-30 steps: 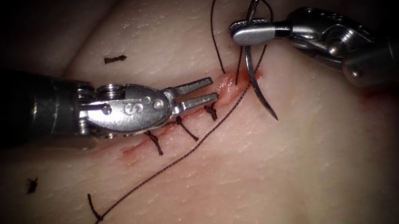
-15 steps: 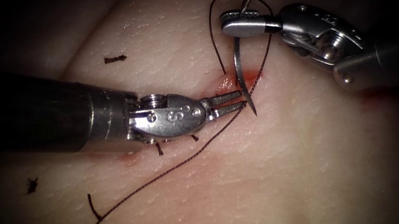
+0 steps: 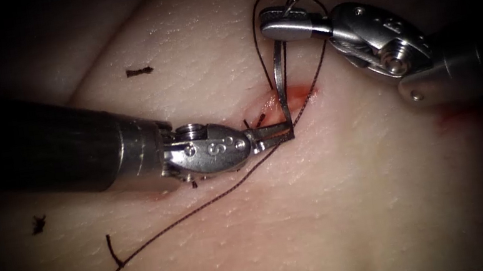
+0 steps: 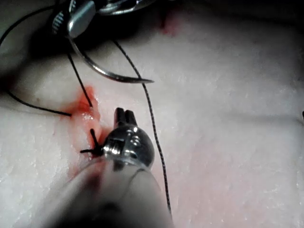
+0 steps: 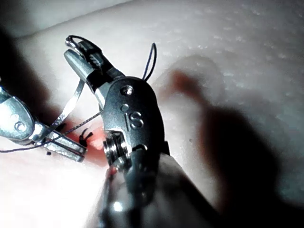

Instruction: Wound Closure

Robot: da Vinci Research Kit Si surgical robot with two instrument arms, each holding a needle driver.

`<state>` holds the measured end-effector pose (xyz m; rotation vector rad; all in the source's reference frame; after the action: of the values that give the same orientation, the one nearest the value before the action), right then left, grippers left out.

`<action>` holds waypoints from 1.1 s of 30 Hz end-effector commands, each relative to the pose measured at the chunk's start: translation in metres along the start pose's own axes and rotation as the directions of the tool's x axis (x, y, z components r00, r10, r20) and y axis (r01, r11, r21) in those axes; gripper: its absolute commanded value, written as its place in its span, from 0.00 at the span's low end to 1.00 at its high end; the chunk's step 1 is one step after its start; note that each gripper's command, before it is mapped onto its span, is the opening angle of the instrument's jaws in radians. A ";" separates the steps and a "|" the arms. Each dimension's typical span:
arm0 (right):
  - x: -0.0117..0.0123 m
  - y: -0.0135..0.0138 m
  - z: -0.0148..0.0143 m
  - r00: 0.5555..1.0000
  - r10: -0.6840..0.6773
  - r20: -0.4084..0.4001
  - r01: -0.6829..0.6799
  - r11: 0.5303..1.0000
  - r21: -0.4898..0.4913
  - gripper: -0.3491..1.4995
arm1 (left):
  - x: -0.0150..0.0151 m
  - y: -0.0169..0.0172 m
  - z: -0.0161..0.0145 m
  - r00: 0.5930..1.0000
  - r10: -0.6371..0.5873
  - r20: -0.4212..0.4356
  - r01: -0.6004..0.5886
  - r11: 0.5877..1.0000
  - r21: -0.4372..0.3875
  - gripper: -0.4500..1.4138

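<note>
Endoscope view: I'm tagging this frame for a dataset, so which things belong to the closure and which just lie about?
In the job:
right tool, shut on the needle near its thread end
left tool, jaws at the needle's tip
thread
cut in the tissue, with red fluid

Lying about:
cut ends of thread on the tissue left of the cut

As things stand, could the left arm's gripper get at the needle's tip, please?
Probably yes: the left gripper sits open right at the tip of the needle, which the right gripper holds near its thread end, with nothing between them.
</note>
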<state>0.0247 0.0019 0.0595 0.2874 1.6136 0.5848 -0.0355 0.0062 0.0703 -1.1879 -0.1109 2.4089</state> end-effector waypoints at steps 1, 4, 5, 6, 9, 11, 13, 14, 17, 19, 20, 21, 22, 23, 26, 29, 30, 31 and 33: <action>-0.0011 -0.0002 0.0004 1.000 -0.020 0.000 0.020 1.000 0.000 0.00 | -0.0006 0.0003 0.0010 0.999 -0.010 0.030 0.010 1.000 0.001 0.25; -0.0015 -0.0004 0.0003 0.996 -0.084 -0.002 0.084 0.996 -0.001 0.00 | -0.0014 0.0000 0.0015 0.997 -0.027 0.079 0.025 1.000 0.017 0.25; -0.0016 -0.0004 0.0003 0.995 -0.102 -0.002 0.102 0.995 -0.001 0.00 | -0.0017 -0.0002 0.0017 0.995 -0.038 0.088 0.036 0.999 0.022 0.25; -0.0016 -0.0003 0.0001 0.993 -0.114 -0.002 0.114 0.993 -0.001 0.00 | -0.0018 -0.0003 0.0018 0.994 -0.050 0.094 0.048 0.998 0.028 0.25; -0.0016 0.0000 -0.0002 0.987 -0.161 0.005 0.161 0.987 -0.011 0.00 | -0.0022 -0.0007 0.0019 0.991 -0.060 0.117 0.055 0.997 0.046 0.25; -0.0017 -0.0001 -0.0004 0.982 -0.186 0.016 0.186 0.982 -0.014 0.00 | -0.0023 -0.0011 0.0019 0.988 -0.065 0.138 0.057 0.997 0.060 0.25; -0.0019 -0.0004 -0.0008 0.976 -0.218 0.028 0.218 0.976 -0.013 0.00 | -0.0025 -0.0013 0.0020 0.985 -0.070 0.156 0.060 0.996 0.067 0.25; -0.0020 -0.0005 -0.0009 0.974 -0.226 0.032 0.226 0.974 -0.012 0.00 | -0.0026 -0.0014 0.0020 0.983 -0.073 0.169 0.061 0.995 0.074 0.25; -0.0022 -0.0007 -0.0016 0.966 -0.253 0.050 0.254 0.967 -0.014 0.00 | -0.0030 -0.0011 0.0023 0.975 -0.074 0.211 0.060 0.996 0.072 0.25; -0.0021 -0.0005 -0.0021 0.961 -0.271 0.055 0.272 0.962 -0.015 0.00 | -0.0034 -0.0006 0.0026 0.969 -0.072 0.235 0.057 0.996 0.069 0.25; -0.0021 -0.0004 -0.0023 0.959 -0.276 0.057 0.277 0.961 -0.016 0.00 | -0.0036 -0.0004 0.0027 0.967 -0.069 0.243 0.056 0.997 0.062 0.25; -0.0021 -0.0003 -0.0024 0.959 -0.276 0.058 0.277 0.961 -0.016 0.00 | -0.0038 0.0000 0.0029 0.964 -0.066 0.256 0.055 0.997 0.050 0.25; -0.0021 -0.0001 -0.0025 0.959 -0.276 0.060 0.278 0.961 -0.013 0.00 | -0.0040 0.0002 0.0031 0.963 -0.064 0.262 0.054 0.998 0.044 0.25; -0.0021 0.0000 -0.0026 0.957 -0.282 0.060 0.283 0.959 -0.013 0.00 | -0.0041 0.0005 0.0033 0.962 -0.062 0.267 0.053 0.998 0.038 0.25; -0.0022 0.0001 -0.0026 0.957 -0.283 0.060 0.284 0.959 -0.013 0.00 | -0.0044 0.0009 0.0038 0.963 -0.059 0.263 0.055 0.998 0.022 0.25; -0.0022 0.0001 -0.0025 0.955 -0.289 0.062 0.290 0.957 -0.015 0.00 | -0.0044 0.0004 0.0042 0.962 -0.059 0.268 0.056 0.998 0.020 0.25; -0.0023 0.0001 -0.0025 0.955 -0.290 0.060 0.291 0.957 -0.013 0.00 | -0.0044 0.0000 0.0043 0.961 -0.066 0.268 0.062 0.998 0.022 0.25; -0.0023 0.0000 -0.0025 0.955 -0.291 0.059 0.292 0.956 -0.013 0.00 | -0.0044 -0.0003 0.0044 0.961 -0.067 0.268 0.063 0.998 0.022 0.25; -0.0026 -0.0003 -0.0025 0.954 -0.294 0.057 0.295 0.955 -0.015 0.00 | -0.0045 -0.0008 0.0047 0.961 -0.068 0.268 0.064 0.998 0.024 0.25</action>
<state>0.0220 0.0003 0.0611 0.0393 1.5571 0.3603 -0.0359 0.0064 0.0764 -0.8307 -0.2090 2.4947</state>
